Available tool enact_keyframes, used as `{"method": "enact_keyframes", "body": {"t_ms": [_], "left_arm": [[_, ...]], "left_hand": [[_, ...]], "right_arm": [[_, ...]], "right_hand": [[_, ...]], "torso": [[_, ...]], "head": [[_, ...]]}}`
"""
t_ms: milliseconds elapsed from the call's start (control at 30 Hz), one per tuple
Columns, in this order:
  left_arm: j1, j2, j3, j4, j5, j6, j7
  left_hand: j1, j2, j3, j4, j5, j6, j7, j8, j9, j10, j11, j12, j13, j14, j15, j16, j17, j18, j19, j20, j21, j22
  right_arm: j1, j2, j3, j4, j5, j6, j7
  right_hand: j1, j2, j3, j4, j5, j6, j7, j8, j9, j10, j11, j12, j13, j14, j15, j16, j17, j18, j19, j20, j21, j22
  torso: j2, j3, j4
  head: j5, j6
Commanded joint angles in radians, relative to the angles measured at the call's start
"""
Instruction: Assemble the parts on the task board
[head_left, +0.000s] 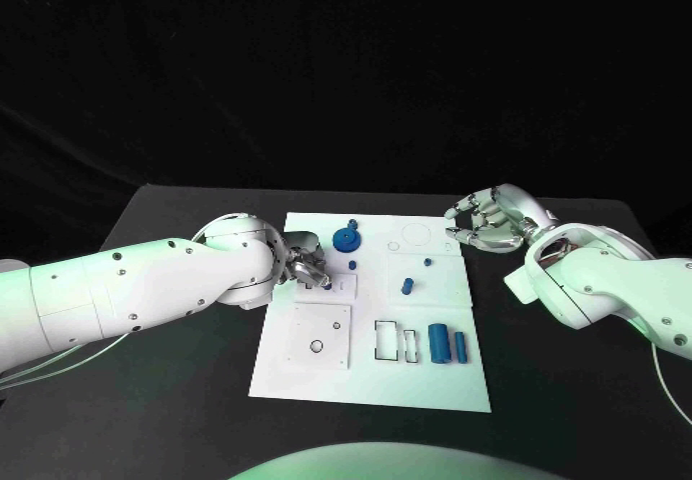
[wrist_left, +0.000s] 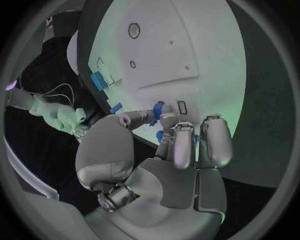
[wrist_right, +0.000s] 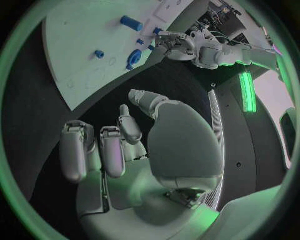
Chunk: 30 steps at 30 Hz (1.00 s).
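Note:
The white task board (head_left: 378, 385) lies mid-table. My left hand (head_left: 304, 268) rests over its left edge, thumb and a finger pinching a small blue part (wrist_left: 160, 135) just above the board (wrist_left: 187, 45). Another small blue peg (head_left: 351, 265) stands right beside the fingertips. A round blue part (head_left: 348, 239) sits farther back, a short blue piece (head_left: 408, 285) lies mid-board, and two blue cylinders (head_left: 449, 345) lie side by side towards the front. My right hand (head_left: 490, 222) hovers off the board's far right corner, fingers curled, holding nothing. In the right wrist view, the left hand (wrist_right: 172, 42) works beyond my right hand (wrist_right: 125, 145).
A square white plate with a round hole (head_left: 316, 336) takes up the board's front left, with rectangular slots (head_left: 389, 340) next to it. Black table (head_left: 562, 400) surrounds the board on all sides.

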Motion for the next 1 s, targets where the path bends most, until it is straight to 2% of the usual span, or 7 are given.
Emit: {"method": "enact_keyframes", "body": {"t_ms": [33, 400, 700, 1000], "left_arm": [[-0.003, 0.007, -0.003, 0.000, 0.012, 0.025, 0.003], [-0.003, 0.009, -0.003, -0.004, 0.015, 0.034, 0.002], [-0.003, 0.010, -0.003, -0.006, 0.016, 0.031, 0.002], [-0.003, 0.011, -0.003, -0.009, 0.016, 0.028, 0.002]], "left_hand": [[-0.012, -0.001, 0.006, -0.008, -0.006, 0.005, -0.004, -0.006, -0.002, 0.000, -0.004, -0.003, 0.001, 0.045, -0.005, -0.003, 0.007, -0.007, 0.002, -0.006, 0.003, -0.001], [-0.037, -0.011, -0.053, 0.027, -0.011, 0.015, -0.004, -0.014, -0.009, 0.001, -0.004, -0.002, 0.005, 0.045, -0.004, -0.003, 0.008, -0.008, 0.003, -0.006, 0.003, 0.000], [-0.048, -0.011, -0.194, 0.104, -0.013, 0.028, -0.002, -0.029, -0.019, 0.000, -0.002, 0.000, 0.010, 0.045, -0.003, -0.004, 0.008, -0.008, 0.003, -0.005, 0.001, 0.002], [-0.038, -0.007, -0.253, 0.136, -0.013, 0.031, -0.001, -0.033, -0.021, 0.000, -0.001, 0.000, 0.013, 0.045, -0.002, -0.004, 0.008, -0.008, 0.003, -0.005, 0.000, 0.001]], "right_arm": [[-0.001, 0.001, 0.000, 0.000, -0.009, 0.013, 0.003], [-0.002, 0.000, 0.000, 0.000, -0.009, 0.012, 0.003], [-0.002, 0.000, 0.000, 0.001, -0.009, 0.011, 0.003], [-0.002, 0.000, 0.000, 0.000, -0.009, 0.010, 0.004]], "right_hand": [[-0.010, 0.002, 0.005, -0.003, 0.003, -0.008, 0.000, 0.005, 0.001, -0.001, -0.002, -0.004, -0.001, 0.061, 0.000, -0.007, 0.086, 0.014, 0.008, 0.002, -0.007, 0.174], [-0.010, 0.002, 0.005, -0.003, 0.003, -0.008, 0.000, 0.005, 0.001, -0.001, -0.002, -0.004, -0.001, 0.061, 0.000, -0.007, 0.086, 0.014, 0.008, 0.002, -0.007, 0.174], [-0.010, 0.002, 0.005, -0.003, 0.003, -0.008, 0.000, 0.005, 0.001, -0.001, -0.002, -0.004, -0.001, 0.061, 0.000, -0.007, 0.086, 0.014, 0.008, 0.002, -0.007, 0.174], [-0.010, 0.002, 0.005, -0.003, 0.003, -0.008, 0.000, 0.005, 0.001, -0.001, -0.002, -0.004, -0.001, 0.061, 0.000, -0.007, 0.086, 0.014, 0.008, 0.002, -0.007, 0.174]], "torso": [[0.000, 0.0000, 0.0004], [-0.001, 0.0002, -0.0008], [-0.001, 0.0006, 0.0003], [-0.001, 0.0003, 0.0005]], "head": [[-0.001, -0.001], [-0.002, -0.004], [-0.004, -0.003], [-0.004, -0.003]]}}
